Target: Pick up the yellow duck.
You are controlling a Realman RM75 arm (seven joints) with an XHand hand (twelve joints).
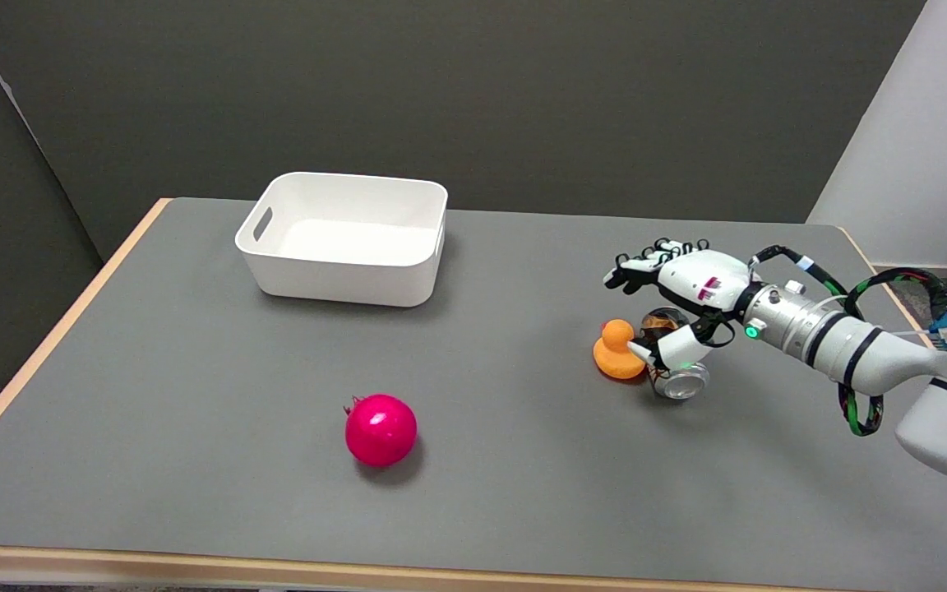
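Observation:
The yellow-orange duck (616, 351) sits on the grey table at the right, upright, its round head on top. My right hand (675, 300) hovers just above and to the right of it, palm down. The fingers (646, 265) stretch out over the duck without touching it. The thumb (664, 352) hangs down by the duck's right side, very close to it. Nothing is held in the hand. A metal can (675, 362) lies on its side just to the right of the duck, partly hidden by the thumb.
A white bin (342, 238) stands at the back centre-left. A pink pomegranate (381, 429) lies in the front middle. The table's right edge (872, 267) runs just behind my forearm.

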